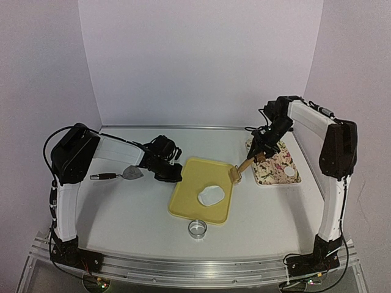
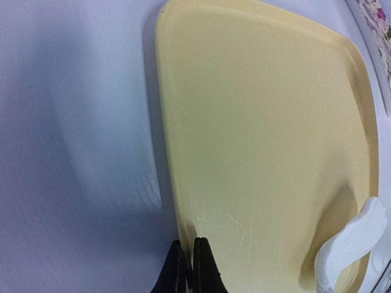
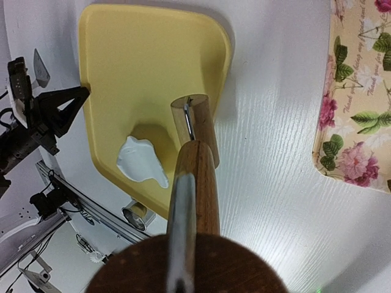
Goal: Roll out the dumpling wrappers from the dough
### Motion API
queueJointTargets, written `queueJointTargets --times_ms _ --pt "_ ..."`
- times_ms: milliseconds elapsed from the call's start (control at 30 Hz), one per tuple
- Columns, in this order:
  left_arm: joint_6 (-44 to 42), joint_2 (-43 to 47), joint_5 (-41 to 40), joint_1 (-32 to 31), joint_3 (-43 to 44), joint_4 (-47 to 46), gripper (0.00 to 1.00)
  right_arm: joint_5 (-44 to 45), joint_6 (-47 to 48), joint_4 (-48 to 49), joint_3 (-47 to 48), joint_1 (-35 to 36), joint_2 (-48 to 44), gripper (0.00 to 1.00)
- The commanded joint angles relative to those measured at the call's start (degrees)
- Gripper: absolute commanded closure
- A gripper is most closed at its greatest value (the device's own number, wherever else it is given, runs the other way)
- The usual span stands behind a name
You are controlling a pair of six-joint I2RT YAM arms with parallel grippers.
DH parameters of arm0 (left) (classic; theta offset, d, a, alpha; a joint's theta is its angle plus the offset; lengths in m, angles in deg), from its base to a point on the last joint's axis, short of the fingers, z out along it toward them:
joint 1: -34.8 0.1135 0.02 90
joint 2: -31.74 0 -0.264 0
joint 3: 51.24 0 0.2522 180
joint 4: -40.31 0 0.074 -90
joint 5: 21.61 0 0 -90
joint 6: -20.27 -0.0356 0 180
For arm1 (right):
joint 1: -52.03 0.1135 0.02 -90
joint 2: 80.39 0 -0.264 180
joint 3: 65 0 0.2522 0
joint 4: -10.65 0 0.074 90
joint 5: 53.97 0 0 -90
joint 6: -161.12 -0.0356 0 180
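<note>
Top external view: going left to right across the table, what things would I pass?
Metal scraper → left gripper, shut → white dough lump → wooden roller → round dumpling wrapper lying on the floral tray.

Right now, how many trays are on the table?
2. The yellow tray lies in the middle, with a lump of white dough on it. The flowered tray lies to its right, further back. No other tray shows in any view.
</note>
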Motion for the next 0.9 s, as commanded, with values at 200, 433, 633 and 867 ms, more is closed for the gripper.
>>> queueJointTargets --times_ms 200,433,633,867 --pt "-3.7 -5.0 -1.1 -0.3 2.1 6.6 1.00 -6.1 -0.1 -1.7 -0.5 7.4 -8.5 1.00" --pt "-4.5 -6.1 -1.4 -0.2 4.6 7.4 1.00 -7.8 -1.5 1.9 1.6 14.8 -3.9 1.00" --pt "-4.1 -6.3 -1.4 -0.2 5.0 7.2 1.00 -9.7 -2.6 5.1 2.5 17.6 0.7 1.00" --pt "-4.1 -6.4 -1.4 -0.2 4.8 7.0 1.00 -8.8 -2.2 6.0 2.0 19.3 4.3 1.00"
